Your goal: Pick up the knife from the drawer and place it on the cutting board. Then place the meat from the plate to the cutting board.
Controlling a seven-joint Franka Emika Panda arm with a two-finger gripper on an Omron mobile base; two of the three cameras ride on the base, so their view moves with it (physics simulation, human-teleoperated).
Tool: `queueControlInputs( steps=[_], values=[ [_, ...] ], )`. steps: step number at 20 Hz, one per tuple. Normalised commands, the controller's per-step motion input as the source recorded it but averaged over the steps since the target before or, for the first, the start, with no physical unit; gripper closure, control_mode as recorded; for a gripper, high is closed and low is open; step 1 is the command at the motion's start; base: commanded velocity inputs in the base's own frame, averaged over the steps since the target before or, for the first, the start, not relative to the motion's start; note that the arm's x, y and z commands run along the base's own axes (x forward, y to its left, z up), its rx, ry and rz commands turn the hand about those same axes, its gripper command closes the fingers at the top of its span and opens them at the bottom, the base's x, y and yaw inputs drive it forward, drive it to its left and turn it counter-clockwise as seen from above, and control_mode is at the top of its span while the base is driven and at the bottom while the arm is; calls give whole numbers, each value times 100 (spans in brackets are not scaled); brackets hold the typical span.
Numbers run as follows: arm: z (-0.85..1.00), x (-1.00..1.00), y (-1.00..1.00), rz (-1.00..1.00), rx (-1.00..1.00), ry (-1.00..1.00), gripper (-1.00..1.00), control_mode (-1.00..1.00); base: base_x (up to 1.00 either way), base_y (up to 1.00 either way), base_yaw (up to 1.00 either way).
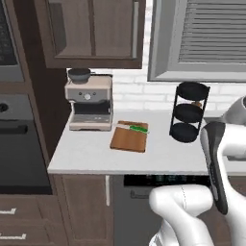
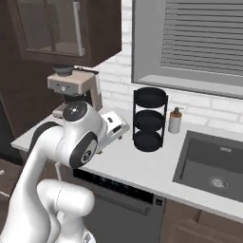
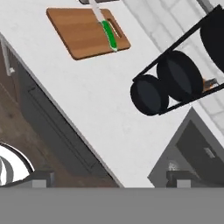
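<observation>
The gripper [image 3: 109,178] stands wide open and holds nothing; its two dark finger tips [image 3: 42,178] show far apart at the bottom of the hand view. The hand looks down over the front edge of the white counter [image 3: 100,92], above the dark cabinet fronts below it.

On the counter lies the cutting board [image 3: 85,31], flat and reddish-brown, well apart from the gripper. The knife [image 3: 105,29] rests on the board, its green handle over the wood and its silver blade reaching beyond the far edge. In the left base view the board [image 1: 129,137] sits just beside the coffee machine [image 1: 90,102], with the knife [image 1: 135,127] near its back edge.

To the other side of the board stands a black three-tier rack [image 1: 189,112], upright. Near it there is a small soap bottle [image 2: 175,120], and next comes the grey sink [image 2: 213,163].
</observation>
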Motion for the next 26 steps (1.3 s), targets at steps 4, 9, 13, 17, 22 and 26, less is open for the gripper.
queueControlInputs(
  steps=[4, 9, 13, 17, 22, 26],
  values=[
    [0, 0, 0, 0, 0, 0, -100, 100, -33, -63, -59],
    [0, 0, 0, 0, 0, 0, -100, 100, -18, -46, -69],
    [0, 0, 0, 0, 0, 0, -100, 100, 0, -37, -63],
    [0, 0, 0, 0, 0, 0, -100, 100, 42, -47, -31],
    [0, 0, 0, 0, 0, 0, -100, 100, 66, -92, 0],
    [0, 0, 0, 0, 0, 0, -100, 100, 64, -100, 0]
  ],
)
